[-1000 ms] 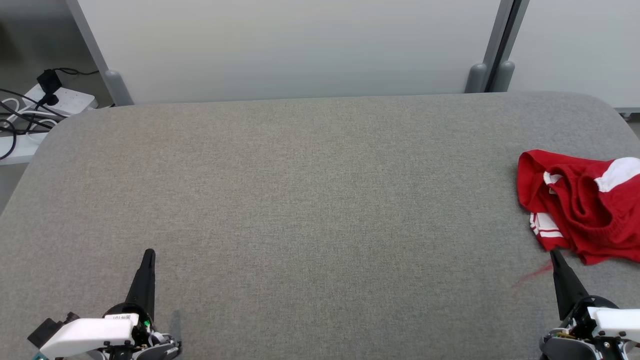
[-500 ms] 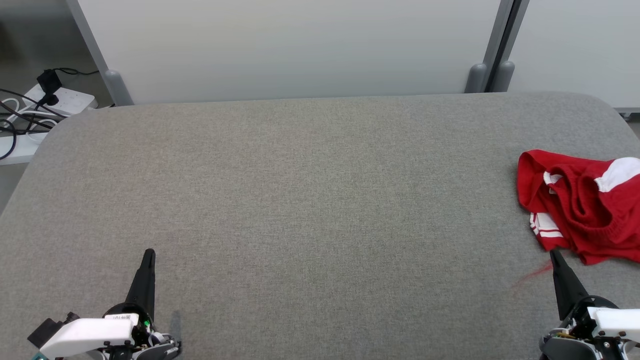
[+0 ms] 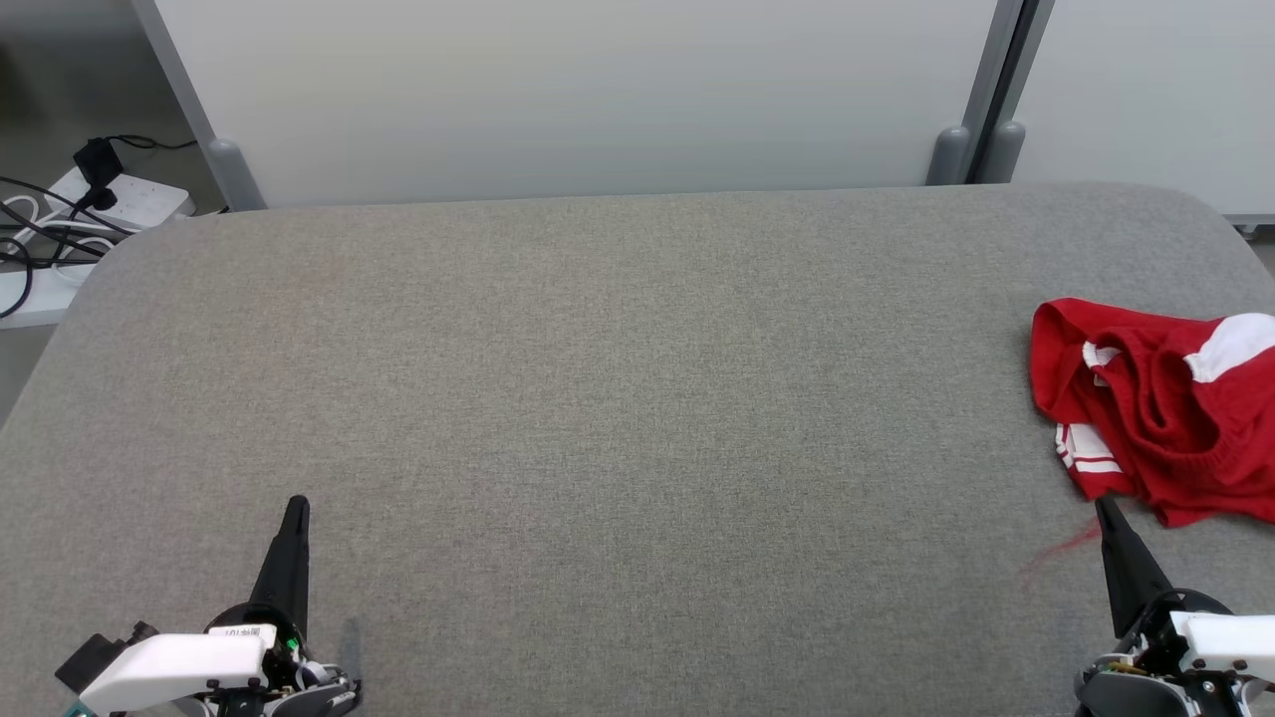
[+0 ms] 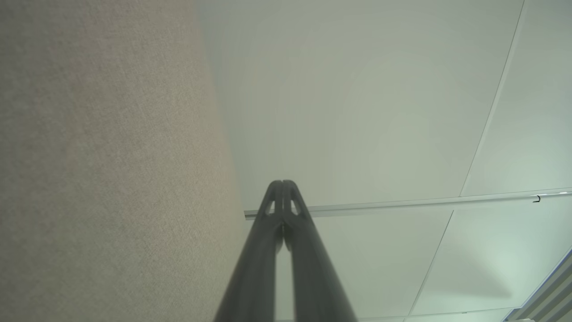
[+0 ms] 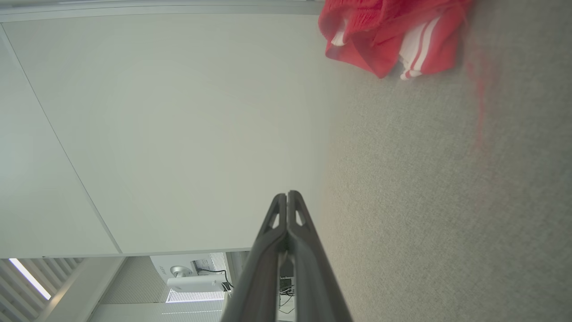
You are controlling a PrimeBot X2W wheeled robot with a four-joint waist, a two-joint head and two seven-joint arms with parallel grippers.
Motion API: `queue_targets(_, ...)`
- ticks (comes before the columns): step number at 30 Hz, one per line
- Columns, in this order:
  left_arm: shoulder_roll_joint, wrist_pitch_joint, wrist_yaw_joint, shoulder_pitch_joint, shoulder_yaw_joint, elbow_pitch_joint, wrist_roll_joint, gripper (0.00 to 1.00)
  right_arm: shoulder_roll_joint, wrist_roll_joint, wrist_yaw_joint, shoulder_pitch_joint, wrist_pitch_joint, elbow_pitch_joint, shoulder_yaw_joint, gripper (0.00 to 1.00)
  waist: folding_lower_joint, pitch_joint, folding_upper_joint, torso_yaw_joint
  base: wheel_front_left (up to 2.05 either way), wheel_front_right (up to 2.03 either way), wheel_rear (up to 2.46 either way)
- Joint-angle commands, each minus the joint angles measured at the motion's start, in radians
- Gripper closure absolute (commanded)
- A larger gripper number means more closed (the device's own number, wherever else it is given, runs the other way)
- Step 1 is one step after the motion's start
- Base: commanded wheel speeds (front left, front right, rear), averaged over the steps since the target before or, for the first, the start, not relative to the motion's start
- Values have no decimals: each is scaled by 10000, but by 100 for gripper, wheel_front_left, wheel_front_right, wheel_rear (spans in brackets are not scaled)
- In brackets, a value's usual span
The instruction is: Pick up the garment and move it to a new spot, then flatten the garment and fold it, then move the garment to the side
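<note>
Left gripper (image 3: 296, 510) is low at the near left of the grey table (image 3: 637, 378), fingers pressed together, nothing between them. Right gripper (image 3: 1104, 512) is at the near right, jaws closed too and empty, tip just short of the garment (image 3: 1160, 418). That red, white-striped garment lies crumpled at the table's right edge. Pale wall panels (image 3: 578, 90) stand behind, with a power strip (image 3: 125, 199) at the far left.

garment (image 3: 1155, 408) cut off by right edge, its shape unclear
</note>
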Motion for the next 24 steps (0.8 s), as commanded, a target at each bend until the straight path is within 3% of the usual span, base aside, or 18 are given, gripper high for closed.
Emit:
queue_targets(1, 79, 62, -83, -566, 323, -231, -46, 100, -114, -75, 46, -451, 72, -265, 144, 100, 0, 0, 0, 0, 0, 0, 0)
queue_targets(24, 79, 62, -83, -566, 323, -231, -47, 100, -109, -80, 46, -452, 77, -265, 138, 100, 0, 0, 0, 0, 0, 0, 0)
